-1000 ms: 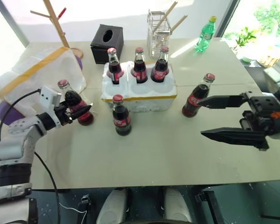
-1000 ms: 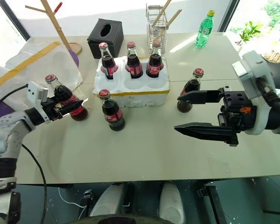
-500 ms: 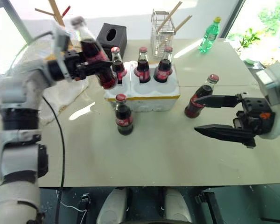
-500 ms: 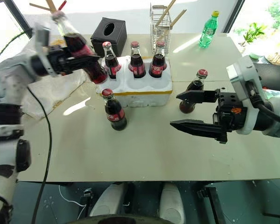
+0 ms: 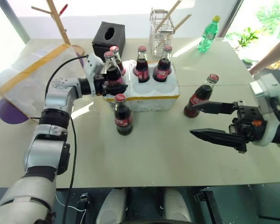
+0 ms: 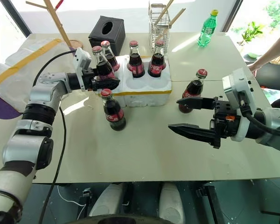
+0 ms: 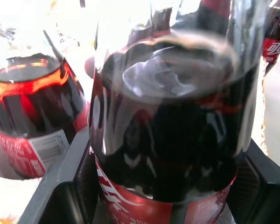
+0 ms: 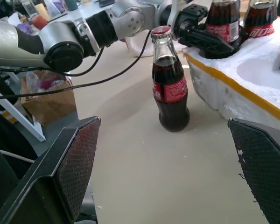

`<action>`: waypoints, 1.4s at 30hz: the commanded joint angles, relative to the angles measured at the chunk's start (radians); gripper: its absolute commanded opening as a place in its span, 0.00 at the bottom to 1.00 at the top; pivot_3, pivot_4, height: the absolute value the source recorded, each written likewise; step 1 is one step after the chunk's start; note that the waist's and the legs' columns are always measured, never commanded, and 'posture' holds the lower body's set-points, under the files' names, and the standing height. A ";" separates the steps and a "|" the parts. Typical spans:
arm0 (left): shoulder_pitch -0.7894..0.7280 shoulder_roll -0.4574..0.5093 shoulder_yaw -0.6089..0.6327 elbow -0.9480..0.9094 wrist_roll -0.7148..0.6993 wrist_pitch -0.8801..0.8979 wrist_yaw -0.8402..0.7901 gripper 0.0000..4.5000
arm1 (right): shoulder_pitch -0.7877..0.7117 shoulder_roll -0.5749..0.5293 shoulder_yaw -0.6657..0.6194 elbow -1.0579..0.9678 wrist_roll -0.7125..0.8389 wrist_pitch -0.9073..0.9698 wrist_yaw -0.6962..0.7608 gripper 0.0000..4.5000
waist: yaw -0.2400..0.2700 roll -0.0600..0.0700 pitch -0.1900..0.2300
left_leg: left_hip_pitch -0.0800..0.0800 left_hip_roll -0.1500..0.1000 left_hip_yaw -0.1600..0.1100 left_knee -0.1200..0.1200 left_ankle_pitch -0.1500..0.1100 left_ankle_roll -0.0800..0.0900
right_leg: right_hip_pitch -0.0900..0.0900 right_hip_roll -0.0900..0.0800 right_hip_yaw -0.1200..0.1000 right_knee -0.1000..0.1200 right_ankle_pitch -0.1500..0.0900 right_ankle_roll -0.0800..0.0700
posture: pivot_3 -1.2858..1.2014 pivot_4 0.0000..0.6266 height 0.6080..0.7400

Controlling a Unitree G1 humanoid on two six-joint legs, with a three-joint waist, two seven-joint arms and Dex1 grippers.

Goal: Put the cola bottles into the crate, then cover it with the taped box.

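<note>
While over crate (image 5: 144, 95), bottle (image 5: 111, 70) between left pincer (image 5: 113, 86) fingers

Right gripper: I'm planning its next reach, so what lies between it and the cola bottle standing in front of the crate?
Bare tabletop separates the right gripper from that cola bottle, as the right wrist view shows.

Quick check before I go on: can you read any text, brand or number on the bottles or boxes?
No text is clear enough to quote.
cola bottles: white script on red labels, too blurred to read.
white panel of small print on one bottle's label: too small to read.
green bottle: label too small to read.
</note>
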 commanded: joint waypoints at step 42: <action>0.802 0.573 0.494 -1.104 -0.501 0.543 -0.074 0.99 | -0.518 0.796 0.791 0.606 -0.816 -0.349 0.084 1.00 | -0.045 0.003 0.000 | 0.002 0.000 -0.004 -0.004 0.004 -0.009 | -0.003 0.002 0.003 0.003 0.000 -0.001 | 0.52 0.24 1.00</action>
